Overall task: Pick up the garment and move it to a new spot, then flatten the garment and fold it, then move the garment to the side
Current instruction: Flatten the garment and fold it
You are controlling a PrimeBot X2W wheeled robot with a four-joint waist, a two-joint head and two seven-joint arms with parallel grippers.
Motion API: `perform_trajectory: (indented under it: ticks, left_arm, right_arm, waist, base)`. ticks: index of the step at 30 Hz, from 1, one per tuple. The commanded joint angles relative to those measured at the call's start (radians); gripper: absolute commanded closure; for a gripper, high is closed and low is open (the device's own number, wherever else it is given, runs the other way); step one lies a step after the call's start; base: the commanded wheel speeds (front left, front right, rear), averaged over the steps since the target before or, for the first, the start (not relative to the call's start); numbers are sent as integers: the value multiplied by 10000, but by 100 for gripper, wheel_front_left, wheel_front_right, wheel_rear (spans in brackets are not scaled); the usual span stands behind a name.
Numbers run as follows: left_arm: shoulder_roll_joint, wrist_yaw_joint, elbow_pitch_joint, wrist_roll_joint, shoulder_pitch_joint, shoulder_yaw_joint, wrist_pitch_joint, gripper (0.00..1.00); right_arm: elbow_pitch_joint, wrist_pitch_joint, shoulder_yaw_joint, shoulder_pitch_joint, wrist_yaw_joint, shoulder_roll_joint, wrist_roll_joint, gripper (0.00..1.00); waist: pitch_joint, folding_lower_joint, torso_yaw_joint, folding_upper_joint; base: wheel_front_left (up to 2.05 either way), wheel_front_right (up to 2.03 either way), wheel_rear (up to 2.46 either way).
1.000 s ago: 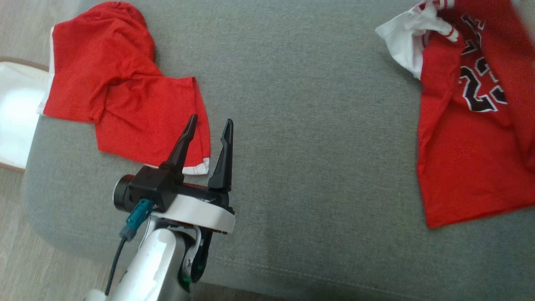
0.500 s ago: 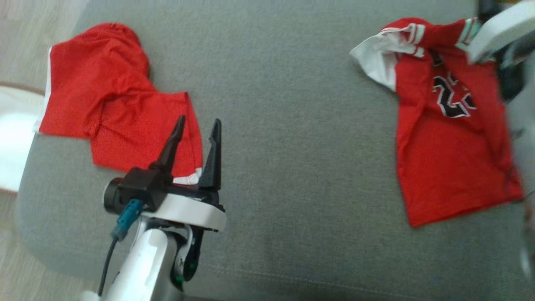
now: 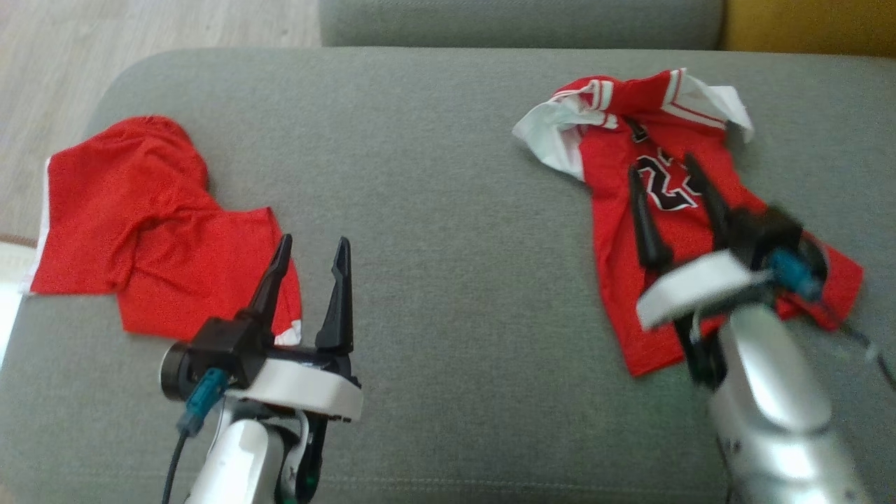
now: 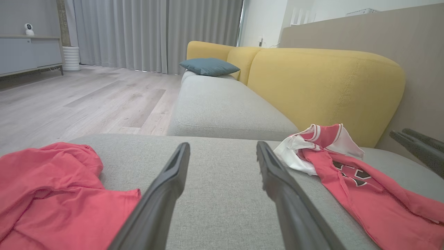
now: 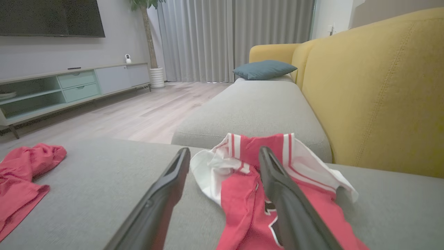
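The red jersey [image 3: 619, 280] is laid crumpled on the right of the grey sofa [image 3: 448, 210]. The right gripper [image 3: 661, 166] is held over it, released and empty. The left gripper [image 3: 314, 241] is likewise held apart, empty, beside red shorts [image 3: 140, 217] at the left.

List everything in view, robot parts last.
jersey: 1, red with white trim and a dark number, crumpled on the right of the near seat
shorts: 1, red with white edging (probably shorts), crumpled on the left of the same seat
seat: 2, grey, one near and one beyond it
sofa back: 1, yellow, behind the seats
cushion: 1, blue-grey, far end of the sofa
curtains: 1 set, grey, far wall
cabinet: 1, pale green-grey, under the TV
TV: 1, black, on the wall
floor: pale wood
left gripper: 1, dark fingers, open, by the shorts' hem
right gripper: 1, dark fingers, open, over the jersey
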Motion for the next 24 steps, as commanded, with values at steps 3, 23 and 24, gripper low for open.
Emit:
perform_trajectory:
  ticks: [3,23,24]
  left_arm:
    - [35,-9,-422,107,-32,498,-49,0]
    - [35,-133,-496,118,-307,432,-49,0]
    - [35,-133,-481,113,-313,413,-49,0]
  right_arm:
    - [-1205,-122,91,853,65,250,-122,0]
    - [-3452,526,158,2147,65,276,-159,0]
    - [-3444,543,226,2117,65,276,-196,0]
  waist:
    - [-184,0,-318,-1]
    - [402,0,-320,-1]
    - [448,0,-228,-1]
  base:
    - [0,0,0]
    - [0,0,0]
    - [0,0,0]
